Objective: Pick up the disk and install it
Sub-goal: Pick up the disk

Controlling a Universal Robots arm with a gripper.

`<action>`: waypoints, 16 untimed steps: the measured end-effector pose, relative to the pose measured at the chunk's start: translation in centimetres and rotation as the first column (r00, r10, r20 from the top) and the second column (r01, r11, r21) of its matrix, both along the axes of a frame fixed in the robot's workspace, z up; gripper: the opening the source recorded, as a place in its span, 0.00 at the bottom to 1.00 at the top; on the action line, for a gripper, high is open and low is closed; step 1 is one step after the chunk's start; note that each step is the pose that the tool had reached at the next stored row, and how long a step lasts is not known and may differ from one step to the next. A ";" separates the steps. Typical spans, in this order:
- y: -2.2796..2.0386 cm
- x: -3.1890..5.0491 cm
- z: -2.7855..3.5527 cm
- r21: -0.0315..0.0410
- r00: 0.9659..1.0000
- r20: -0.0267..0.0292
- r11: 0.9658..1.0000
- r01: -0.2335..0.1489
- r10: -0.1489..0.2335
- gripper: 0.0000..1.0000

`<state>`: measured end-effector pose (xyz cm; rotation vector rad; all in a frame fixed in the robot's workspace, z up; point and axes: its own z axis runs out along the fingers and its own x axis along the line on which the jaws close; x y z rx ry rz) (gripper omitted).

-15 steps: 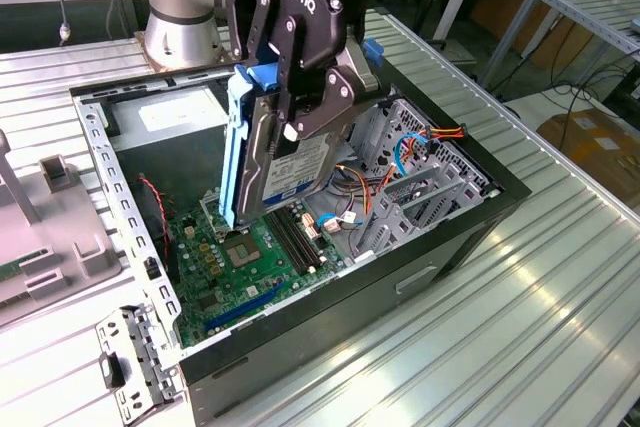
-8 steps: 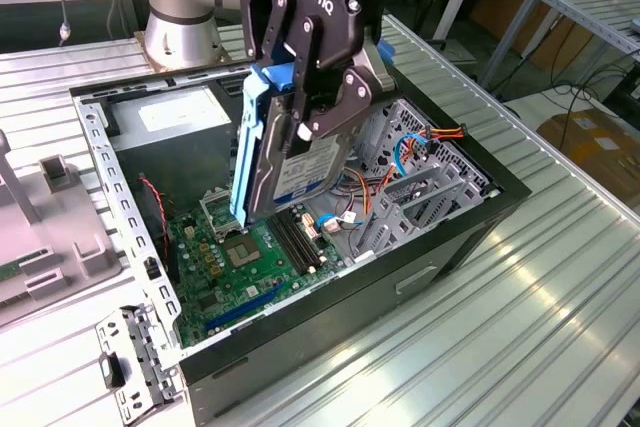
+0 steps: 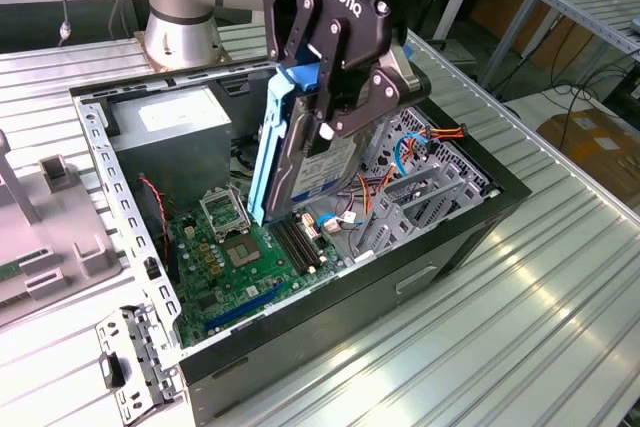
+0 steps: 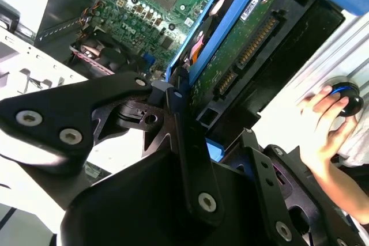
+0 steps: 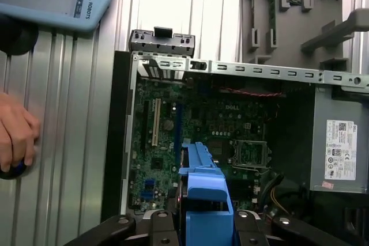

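The disk (image 3: 318, 175) stands on edge, pinched between the claw's (image 3: 322, 112) fingers. Its long side runs down and away from the claw at a slight tilt. Most of its body hangs below the fingertips, and a short stub of its blue carrier pokes up between them. It is a flat silver-grey drive framed by light blue plastic rails. Just under the claw, one face carries a white label with dark print and a blue stripe. In the second wrist view the opposite face (image 4: 230, 50) shows a green circuit board with a connector row, stretching away from the claw. Whether its far end touches anything cannot be told.
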<state>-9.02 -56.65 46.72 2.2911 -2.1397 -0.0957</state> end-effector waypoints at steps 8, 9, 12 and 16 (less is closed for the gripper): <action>-0.47 1.33 0.00 0.000 1.000 -0.001 1.000 0.000 0.000 0.37; -0.53 1.52 0.00 0.000 1.000 -0.001 1.000 0.000 0.000 0.37; -0.72 2.19 0.00 0.000 1.000 -0.001 1.000 0.000 0.000 0.37; -0.92 3.05 0.00 0.000 1.000 -0.002 1.000 0.000 0.000 0.37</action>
